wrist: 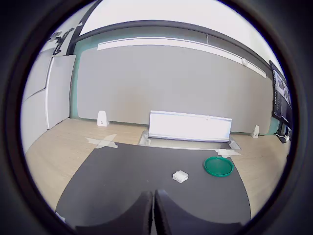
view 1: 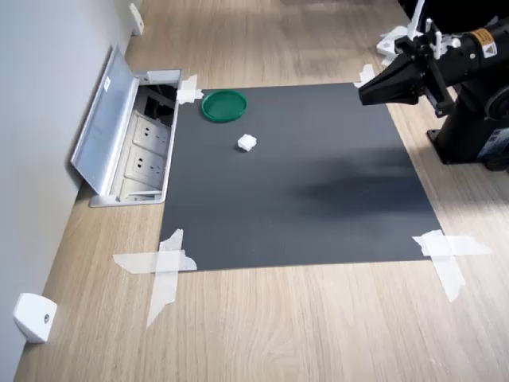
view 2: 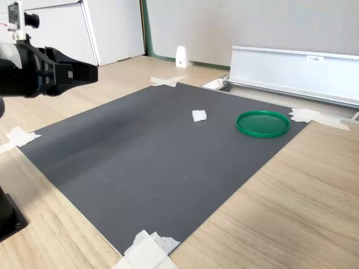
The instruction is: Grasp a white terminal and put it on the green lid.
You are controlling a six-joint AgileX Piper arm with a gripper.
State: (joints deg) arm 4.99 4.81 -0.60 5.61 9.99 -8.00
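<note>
White terminal [view 1: 246, 142], a tiny plastic block, sits on the dark grey mat [view 1: 318, 199] near the flat round green plastic lid [view 1: 223, 105], not touching it. Well apart, the black gripper [view 1: 364, 95] hangs above the mat's edge, its fingers [wrist: 161, 215] pressed together, holding nothing.

Terminal [view 1: 246, 142] on mat [view 1: 318, 199], near lid [view 1: 223, 105] on mat corner, apart; in first exterior view, socket box [view 1: 139, 151] left of mat
</note>
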